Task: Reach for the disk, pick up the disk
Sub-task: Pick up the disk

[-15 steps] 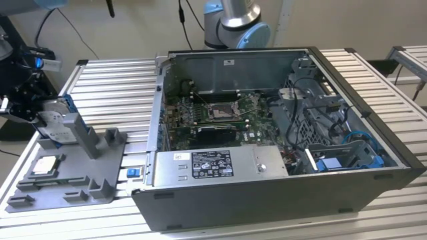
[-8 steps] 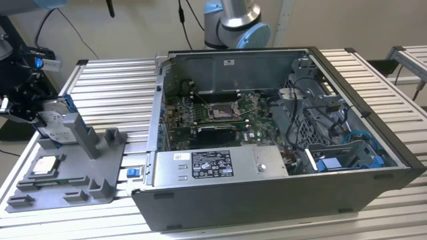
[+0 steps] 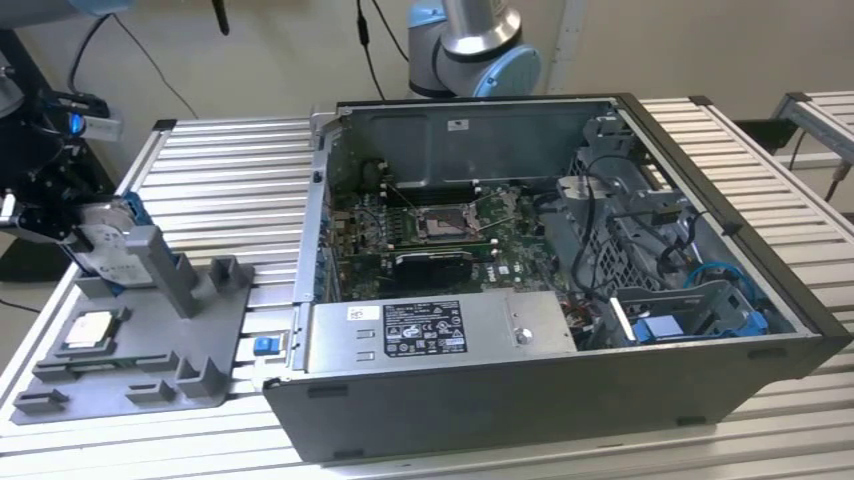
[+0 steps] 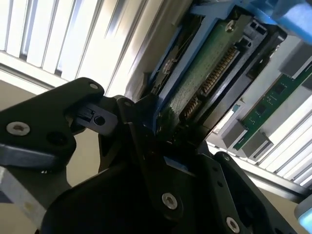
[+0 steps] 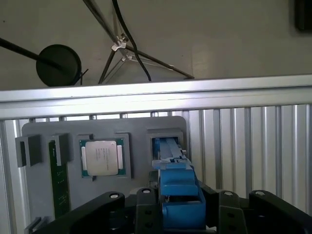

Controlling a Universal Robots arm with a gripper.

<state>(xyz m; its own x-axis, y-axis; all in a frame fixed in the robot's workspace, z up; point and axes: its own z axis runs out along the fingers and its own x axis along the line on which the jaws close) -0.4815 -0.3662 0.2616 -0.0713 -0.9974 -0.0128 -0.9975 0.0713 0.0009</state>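
Single robot arm (image 3: 467,40), a silver tube with pale blue joint caps, stands upright at the back of the exterior view and runs off the top edge; its dark wrist (image 3: 54,165) enters at the exterior view's left edge, set low; the black gripper (image 3: 60,222) points straight down; in both wrist views two black fingers (image 5: 146,210) with round screw heads reach forward side by side, one on each side of the disk (image 3: 110,240); in the second wrist view one finger lies against the disk's blue edge, closed on it.
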